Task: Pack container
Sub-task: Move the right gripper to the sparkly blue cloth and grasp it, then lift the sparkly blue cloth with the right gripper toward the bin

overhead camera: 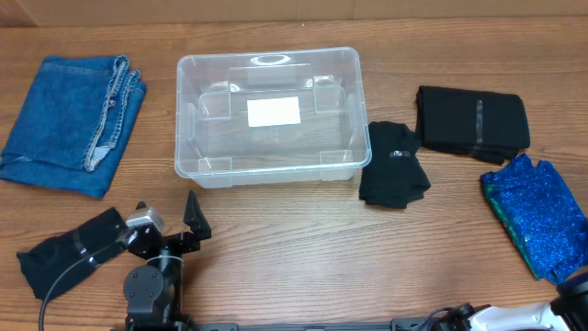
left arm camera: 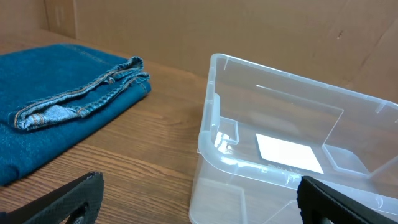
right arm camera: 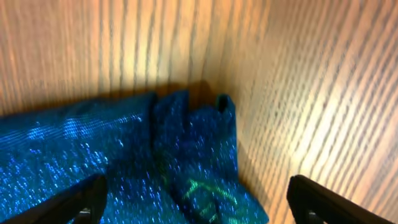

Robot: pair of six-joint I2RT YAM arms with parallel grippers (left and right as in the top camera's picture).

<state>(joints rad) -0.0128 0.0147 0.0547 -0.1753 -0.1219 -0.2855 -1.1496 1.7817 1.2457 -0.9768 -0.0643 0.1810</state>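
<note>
Container (overhead camera: 220, 138) ahead of splayed left hand (left arm camera: 199, 202); right hand (right arm camera: 199, 202) over blue cloth (right arm camera: 93, 155).

clear glossy plastic container (overhead camera: 182, 119), matt wood-grain table (overhead camera: 303, 248), blue denim (overhead camera: 64, 119), sparkly blue cloth (overhead camera: 537, 211), matt blk fabric (overhead camera: 473, 122)

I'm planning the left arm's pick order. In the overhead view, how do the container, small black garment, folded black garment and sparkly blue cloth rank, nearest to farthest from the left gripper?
1. container, just beyond the left gripper.
2. small black garment, beside the container's right end.
3. folded black garment, farther right, back.
4. sparkly blue cloth, far right.
</note>
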